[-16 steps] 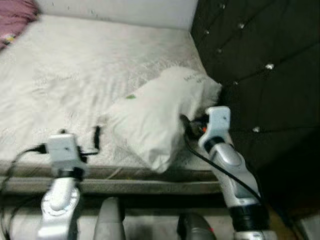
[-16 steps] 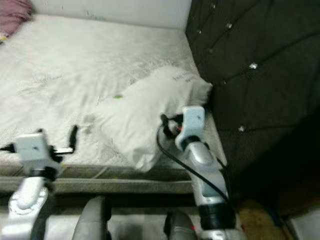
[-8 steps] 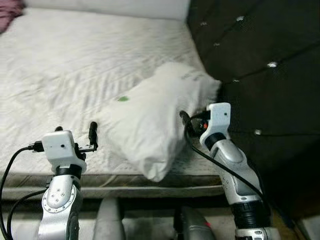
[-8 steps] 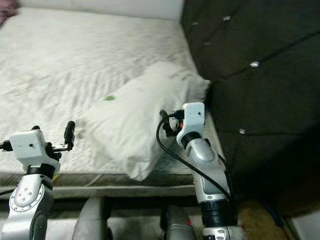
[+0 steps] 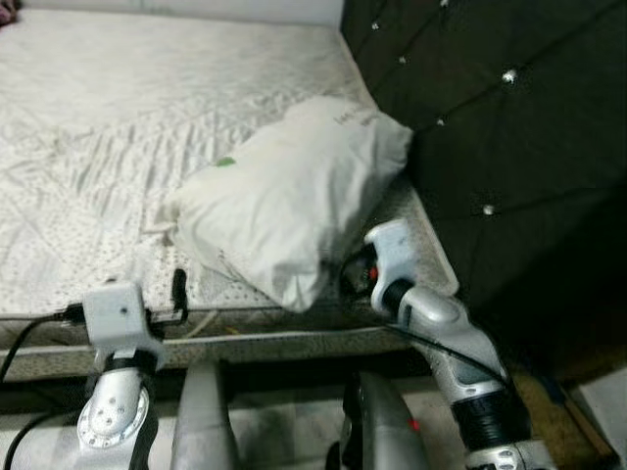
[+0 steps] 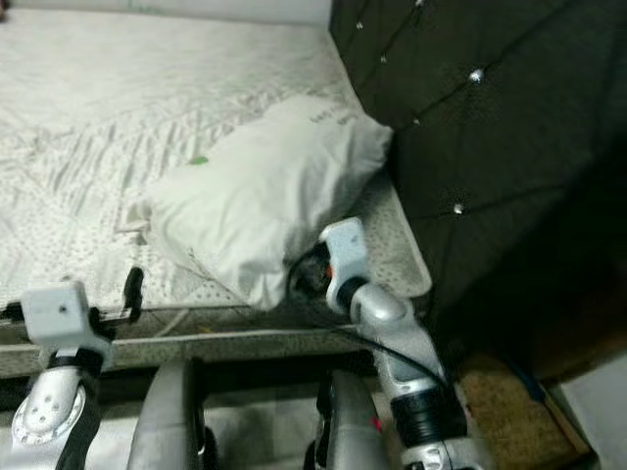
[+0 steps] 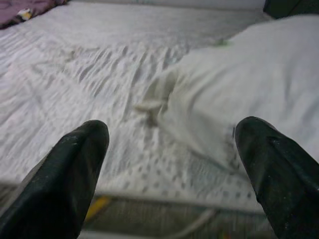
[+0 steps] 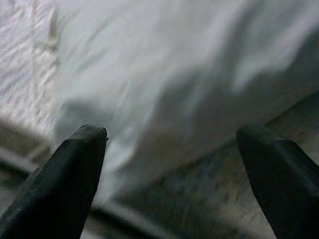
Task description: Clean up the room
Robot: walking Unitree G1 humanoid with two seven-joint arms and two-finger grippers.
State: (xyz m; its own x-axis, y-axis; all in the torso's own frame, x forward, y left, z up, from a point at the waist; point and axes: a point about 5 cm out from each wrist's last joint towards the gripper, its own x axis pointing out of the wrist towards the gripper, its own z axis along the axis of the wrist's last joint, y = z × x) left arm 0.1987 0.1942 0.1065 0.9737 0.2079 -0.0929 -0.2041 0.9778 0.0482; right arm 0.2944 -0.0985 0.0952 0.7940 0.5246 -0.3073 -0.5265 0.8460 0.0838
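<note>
Your right gripper [image 8: 172,149] has dropped lower beside the white pillow [image 5: 294,191], fingers spread wide, nothing held; left gripper [image 7: 172,149] likewise wide, empty. Pillow rests against the headboard [image 5: 490,117]; regrasp likely.

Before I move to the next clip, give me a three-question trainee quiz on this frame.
1. True or false: the pillow lies on the mattress beside the dark headboard.
2. Which gripper is nearer the pillow? A) left gripper B) right gripper
3. Fill in: both grippers' fingers are ____.

Key: 1 true; 2 B; 3 open.
</note>
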